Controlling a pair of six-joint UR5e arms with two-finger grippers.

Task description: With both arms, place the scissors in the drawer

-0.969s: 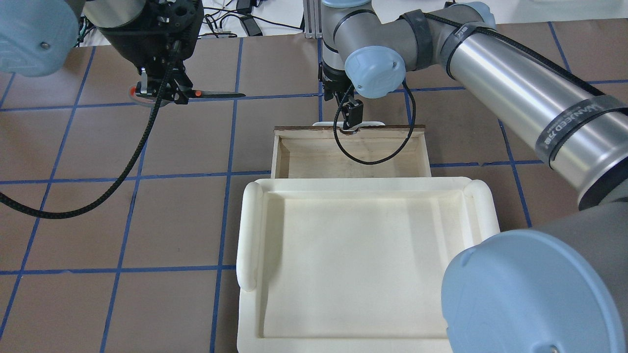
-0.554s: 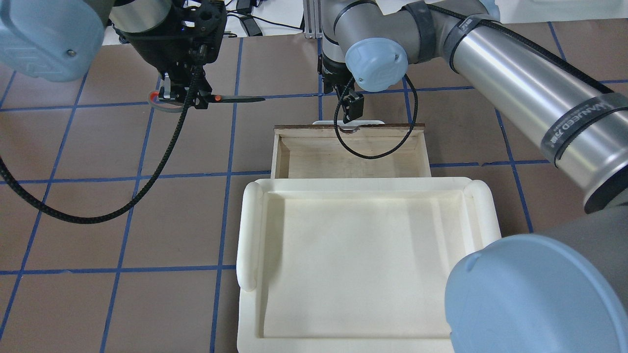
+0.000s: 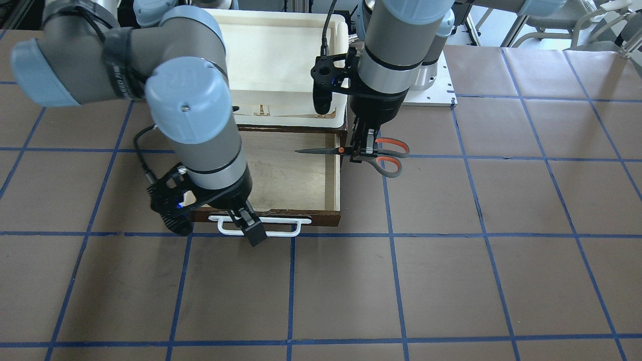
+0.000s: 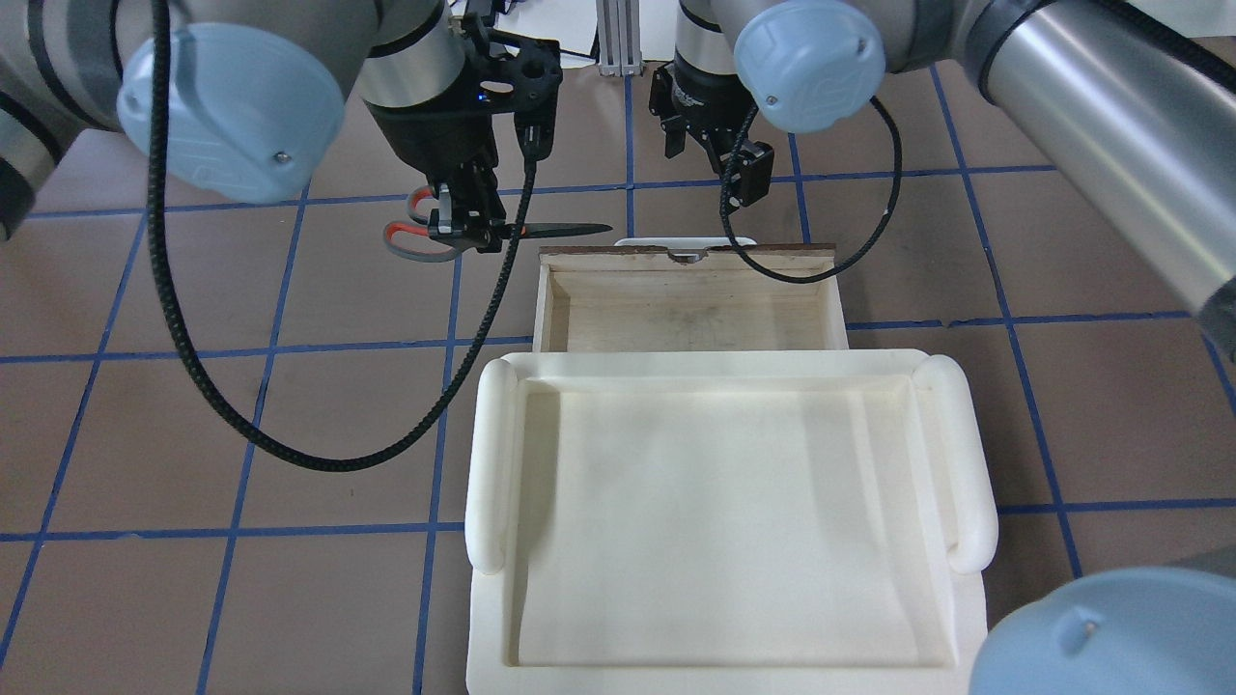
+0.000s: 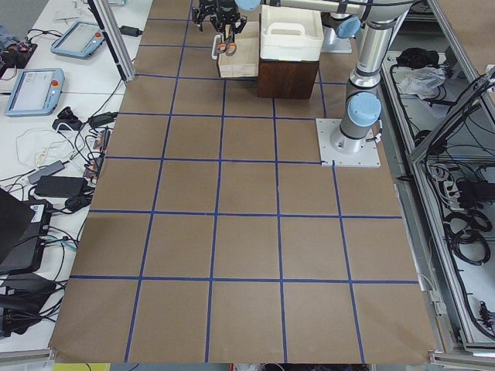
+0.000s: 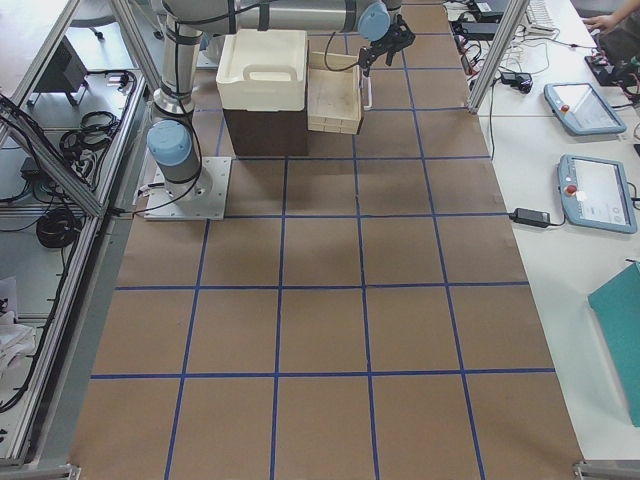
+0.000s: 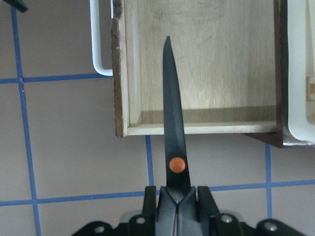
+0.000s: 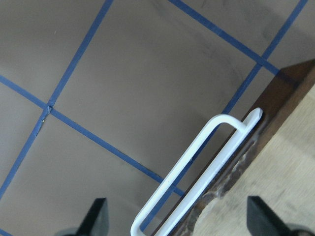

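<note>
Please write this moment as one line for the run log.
left gripper: shut on scissors, blade tip over drawer | right gripper: open, by handle | drawer: pulled out, visible part empty

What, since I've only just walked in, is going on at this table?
The left arm's gripper has its jaws shut on a small pair of scissors with grey-and-orange handles. The dark blades reach over the side wall of the open dark brown wooden drawer with its light plywood inside, while the handles are outside it. The right gripper, jaws open, hovers at the drawer's white bar handle without gripping it. The scissors are not yet released.
</note>
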